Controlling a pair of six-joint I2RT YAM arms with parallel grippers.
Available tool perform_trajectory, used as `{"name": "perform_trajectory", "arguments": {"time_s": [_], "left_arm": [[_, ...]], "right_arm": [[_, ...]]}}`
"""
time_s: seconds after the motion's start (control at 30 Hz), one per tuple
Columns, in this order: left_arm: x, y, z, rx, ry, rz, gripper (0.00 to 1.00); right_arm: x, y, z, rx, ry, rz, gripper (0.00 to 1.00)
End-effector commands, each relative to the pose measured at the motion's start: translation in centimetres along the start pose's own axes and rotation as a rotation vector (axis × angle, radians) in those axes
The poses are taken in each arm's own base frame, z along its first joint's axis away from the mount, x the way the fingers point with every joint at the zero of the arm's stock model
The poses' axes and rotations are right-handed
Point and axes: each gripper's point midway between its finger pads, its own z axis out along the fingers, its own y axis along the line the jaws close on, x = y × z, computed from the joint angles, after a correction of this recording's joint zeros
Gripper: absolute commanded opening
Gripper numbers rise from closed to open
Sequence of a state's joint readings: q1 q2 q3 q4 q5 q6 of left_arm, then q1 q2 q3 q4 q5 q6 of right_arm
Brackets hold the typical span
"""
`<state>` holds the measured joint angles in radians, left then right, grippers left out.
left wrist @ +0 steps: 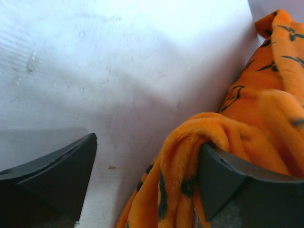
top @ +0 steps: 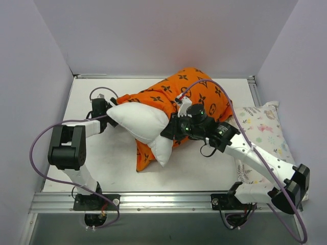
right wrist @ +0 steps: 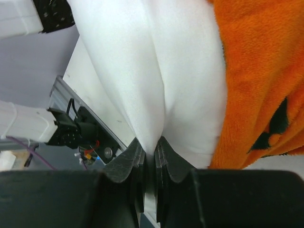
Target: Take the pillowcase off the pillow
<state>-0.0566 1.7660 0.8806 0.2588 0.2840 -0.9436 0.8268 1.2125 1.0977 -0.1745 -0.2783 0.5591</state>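
Observation:
The orange pillowcase [top: 196, 94] with black motifs lies mid-table and covers the far right part of the white pillow [top: 139, 121], whose bare end sticks out to the left and front. My right gripper [top: 167, 132] is shut on a fold of the white pillow [right wrist: 156, 71], with the pillowcase [right wrist: 261, 66] just to its right; its jaws [right wrist: 153, 148] pinch the cloth tight. My left gripper [top: 109, 107] is at the pillow's left end. Its jaws [left wrist: 147, 183] stand wide open, and a bunched edge of the pillowcase [left wrist: 190, 156] drapes over the right finger [left wrist: 232, 187].
A second white pillow with pastel prints [top: 263, 130] lies at the right edge of the table [top: 102, 168], beside the right arm. Walls close in the back and both sides. A metal rail [top: 163, 201] runs along the front edge.

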Motion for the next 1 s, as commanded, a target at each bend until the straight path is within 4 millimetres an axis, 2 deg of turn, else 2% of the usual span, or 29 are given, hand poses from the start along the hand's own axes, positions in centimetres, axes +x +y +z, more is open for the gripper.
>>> {"name": "perform_trajectory", "arguments": {"time_s": [0.0,0.07,0.1,0.17,0.23,0.37,0.43,0.53,0.57,0.6,0.63,0.67,0.7,0.73,0.77,0.8,0.83,0.87,0.9,0.93,0.97], "left_arm": [[-7.7,-5.1,-3.0,0.101,-0.252,0.036,0.9],[-7.6,-4.8,-4.0,0.06,-0.245,0.032,0.92],[-10.0,-4.0,-5.6,0.023,-0.309,0.002,0.93],[-10.8,-3.5,-7.1,-0.006,-0.328,-0.01,0.93],[-12.9,-3.5,-9.3,-0.051,-0.4,-0.004,0.95],[-15.0,-5.3,-12.6,-0.035,-0.484,0.03,0.96],[-15.1,-6.6,-13.5,-0.003,-0.492,0.056,0.96],[-12.7,-7.0,-15.6,0.005,-0.438,0.07,0.96],[-11.9,-7.7,-17.4,0.027,-0.45,0.088,0.96],[-11.0,-7.7,-18.2,0.017,-0.447,0.097,0.96],[-9.5,-6.8,-18.8,-0.025,-0.42,0.105,0.96],[-7.8,-7.1,-20.3,-0.03,-0.444,0.13,0.96],[-6.4,-6.9,-21.0,-0.045,-0.44,0.142,0.96],[-5.1,-5.8,-21.6,-0.083,-0.429,0.133,0.96],[-4.3,-6.2,-23.3,-0.046,-0.458,0.136,0.96],[-2.9,-5.1,-23.3,-0.06,-0.445,0.135,0.96],[-1.8,-4.2,-23.5,-0.069,-0.424,0.112,0.96],[-1.3,-4.3,-24.6,-0.038,-0.435,0.106,0.96],[-0.2,-3.7,-24.4,-0.03,-0.401,0.103,0.96],[0.4,-3.7,-24.6,-0.016,-0.385,0.101,0.96],[0.8,-4.0,-25.0,0.008,-0.375,0.1,0.96]], "right_arm": [[-4.4,1.6,0.0,-0.073,-0.102,0.07,0.0],[-5.6,0.9,0.8,-0.066,-0.132,0.094,0.0],[-6.1,0.9,1.1,-0.073,-0.151,0.11,0.0],[-6.6,0.5,1.8,-0.071,-0.163,0.127,0.0],[-6.8,0.2,2.4,-0.084,-0.163,0.148,0.0],[-6.5,0.0,3.1,-0.106,-0.162,0.185,0.0],[-6.8,-0.2,3.8,-0.105,-0.166,0.203,0.0],[-7.8,0.0,5.2,-0.111,-0.173,0.227,0.0],[-8.2,0.2,5.8,-0.116,-0.175,0.237,0.0],[-9.0,0.5,6.9,-0.129,-0.183,0.239,0.0],[-9.4,0.7,7.5,-0.134,-0.186,0.246,0.0],[-10.1,1.1,8.1,-0.14,-0.194,0.241,0.0],[-10.7,2.5,9.6,-0.154,-0.184,0.224,0.0],[-11.3,3.6,10.3,-0.163,-0.179,0.2,0.0],[-11.7,4.0,11.3,-0.142,-0.177,0.154,0.0],[-9.3,3.8,13.7,-0.093,-0.09,0.134,0.0],[-11.8,6.0,13.5,-0.121,-0.133,0.099,0.0],[-11.8,6.1,14.1,-0.116,-0.129,0.083,0.0],[-10.8,5.6,15.2,-0.097,-0.088,0.091,0.05],[-11.0,5.6,15.3,-0.105,-0.087,0.094,0.14],[-10.9,5.5,15.4,-0.109,-0.083,0.09,0.29]]}}
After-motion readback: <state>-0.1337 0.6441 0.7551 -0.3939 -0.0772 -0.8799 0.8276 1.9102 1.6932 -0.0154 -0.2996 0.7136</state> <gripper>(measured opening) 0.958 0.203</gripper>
